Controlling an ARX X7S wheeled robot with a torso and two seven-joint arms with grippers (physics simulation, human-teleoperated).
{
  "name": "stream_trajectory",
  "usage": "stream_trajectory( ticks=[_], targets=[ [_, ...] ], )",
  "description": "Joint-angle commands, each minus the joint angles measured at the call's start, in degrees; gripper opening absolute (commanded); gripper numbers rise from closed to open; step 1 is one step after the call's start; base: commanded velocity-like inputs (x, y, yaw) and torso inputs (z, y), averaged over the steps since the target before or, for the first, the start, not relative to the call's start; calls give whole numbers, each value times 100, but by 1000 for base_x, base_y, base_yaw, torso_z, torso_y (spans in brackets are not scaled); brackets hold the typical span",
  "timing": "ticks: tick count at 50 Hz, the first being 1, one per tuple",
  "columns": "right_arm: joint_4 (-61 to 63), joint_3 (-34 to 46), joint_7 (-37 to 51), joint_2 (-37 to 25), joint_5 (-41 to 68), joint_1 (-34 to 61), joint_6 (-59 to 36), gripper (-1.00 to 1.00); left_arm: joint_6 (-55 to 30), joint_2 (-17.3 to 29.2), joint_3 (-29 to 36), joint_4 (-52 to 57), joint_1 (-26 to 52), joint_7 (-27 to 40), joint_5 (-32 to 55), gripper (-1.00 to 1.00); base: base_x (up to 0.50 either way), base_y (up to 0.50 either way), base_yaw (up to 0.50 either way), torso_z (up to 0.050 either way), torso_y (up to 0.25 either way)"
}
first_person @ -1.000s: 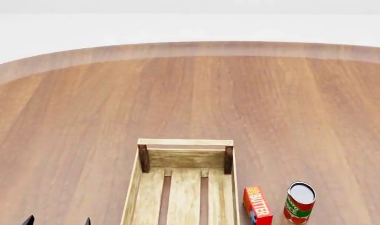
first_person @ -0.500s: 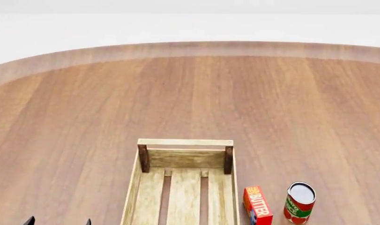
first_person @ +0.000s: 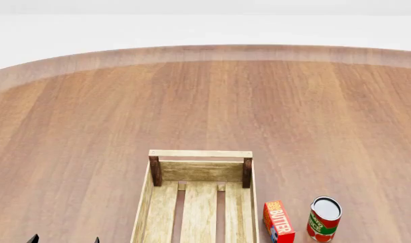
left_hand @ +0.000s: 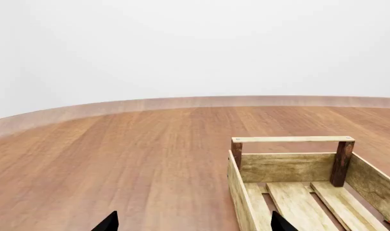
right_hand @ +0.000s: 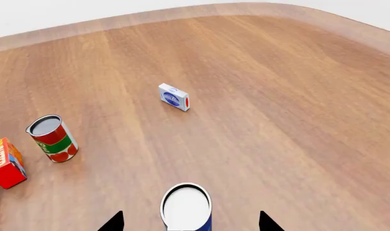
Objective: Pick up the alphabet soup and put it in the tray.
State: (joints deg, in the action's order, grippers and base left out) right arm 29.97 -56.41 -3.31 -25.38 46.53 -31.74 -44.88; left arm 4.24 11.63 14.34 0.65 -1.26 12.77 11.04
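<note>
Right end effector [right_hand: 189, 222] around alphabet soup [right_hand: 186, 206], wrist-only

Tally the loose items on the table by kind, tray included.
Cans: 2, alphabet soup and red and green can
Boxes: 2, butter box and small white and blue box
Trays: 1, tray
Total: 5

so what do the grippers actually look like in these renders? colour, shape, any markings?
Little shows. Left gripper: two flat black pointed fingertips, no markings, cables or texture; the head view shows the same black points at the bottom edge. Right gripper: again two plain black triangular tips. The arms, wrists and gripper bodies are out of frame in every view.
</note>
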Motion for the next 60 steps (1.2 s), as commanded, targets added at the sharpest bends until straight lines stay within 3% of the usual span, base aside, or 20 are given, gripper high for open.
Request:
stream_trajectory(
  ticks=[1, 60],
  targets=[
    [-238, 179, 186, -112, -39, 352, -96, 100, 17, 28, 40, 23, -18, 27, 13, 100, 0, 0, 0, 0, 0],
    [-2052, 1586, 792, -275, -566, 2086, -191, 100, 81, 157, 227, 3, 16, 136, 101, 100, 0, 0, 0, 0, 0]
  ],
)
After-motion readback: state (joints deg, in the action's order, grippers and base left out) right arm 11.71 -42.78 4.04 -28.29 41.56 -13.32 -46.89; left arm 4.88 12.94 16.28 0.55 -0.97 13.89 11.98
